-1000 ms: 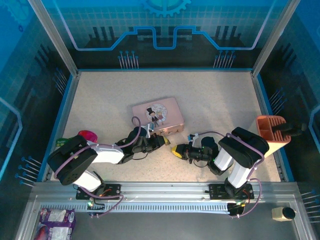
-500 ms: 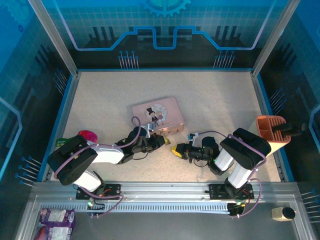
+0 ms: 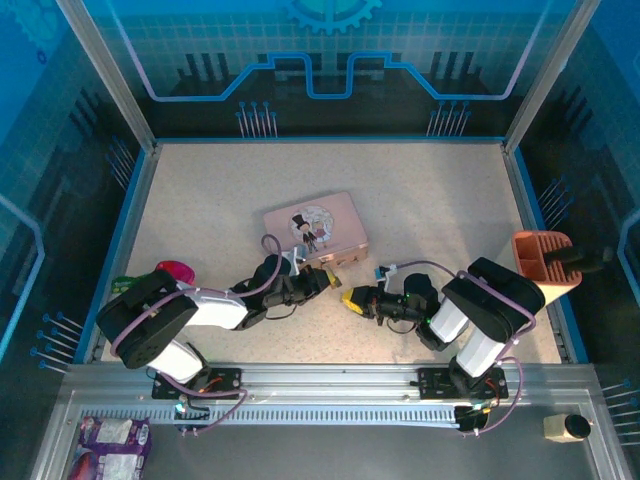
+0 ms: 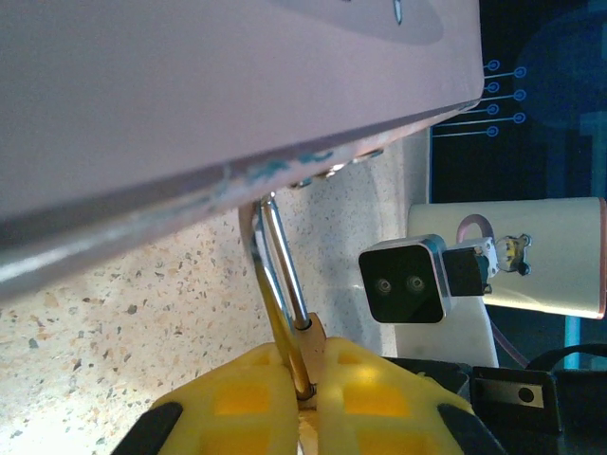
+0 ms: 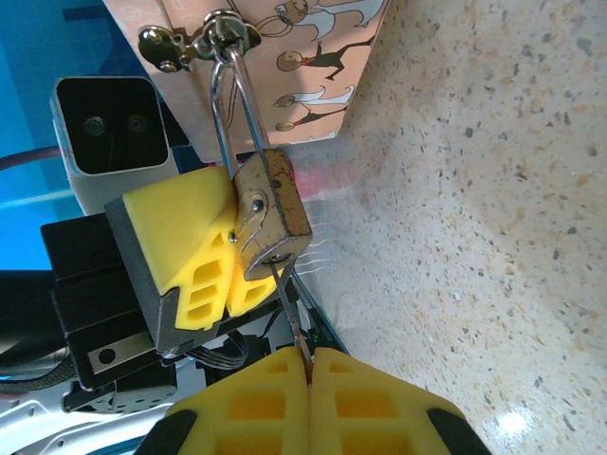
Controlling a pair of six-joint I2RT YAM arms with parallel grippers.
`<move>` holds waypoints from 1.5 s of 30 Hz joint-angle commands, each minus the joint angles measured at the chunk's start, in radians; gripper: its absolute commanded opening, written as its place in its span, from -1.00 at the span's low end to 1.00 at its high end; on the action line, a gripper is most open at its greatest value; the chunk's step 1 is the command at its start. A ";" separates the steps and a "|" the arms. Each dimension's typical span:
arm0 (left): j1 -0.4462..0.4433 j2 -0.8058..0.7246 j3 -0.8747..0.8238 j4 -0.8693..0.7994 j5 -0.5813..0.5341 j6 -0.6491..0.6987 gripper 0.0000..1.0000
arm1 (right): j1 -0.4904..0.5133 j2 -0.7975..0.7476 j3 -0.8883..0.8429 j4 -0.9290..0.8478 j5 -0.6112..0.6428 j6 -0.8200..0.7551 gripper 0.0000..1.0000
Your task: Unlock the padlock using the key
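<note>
The brass padlock (image 5: 270,213) hangs by its silver shackle (image 5: 228,104) from the clasp of the pink tin (image 3: 315,228). My left gripper (image 4: 305,398) is shut on the padlock body (image 4: 313,346), its yellow pads either side of it. The thin dark key (image 5: 289,308) runs from the padlock's keyhole down into my right gripper (image 5: 310,365), which is shut on the key's head. In the top view both grippers meet just in front of the tin, left gripper (image 3: 322,281) and right gripper (image 3: 350,299) tip to tip.
The pink tin's front edge (image 4: 237,161) lies right above the left fingers. An orange holder (image 3: 545,260) stands at the right table edge. A pink-and-green object (image 3: 170,271) sits by the left arm. Open speckled tabletop (image 3: 430,200) lies behind and to the right.
The right gripper has risen slightly, with the key in it. The tin has barely moved, and the left gripper has risen a touch.
</note>
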 commanded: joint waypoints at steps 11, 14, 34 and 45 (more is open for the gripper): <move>0.000 -0.010 -0.014 0.218 0.018 -0.029 -1.00 | 0.010 -0.014 0.004 0.035 0.020 0.007 -1.00; 0.000 -0.020 -0.020 0.215 0.016 -0.029 -1.00 | 0.003 -0.016 0.002 0.034 0.019 0.007 -1.00; -0.015 -0.014 -0.044 0.296 -0.001 -0.058 -1.00 | -0.001 -0.023 -0.002 0.036 0.019 0.019 -1.00; -0.033 -0.009 -0.047 0.309 -0.011 -0.062 -1.00 | -0.001 -0.030 0.010 0.036 0.037 0.027 -1.00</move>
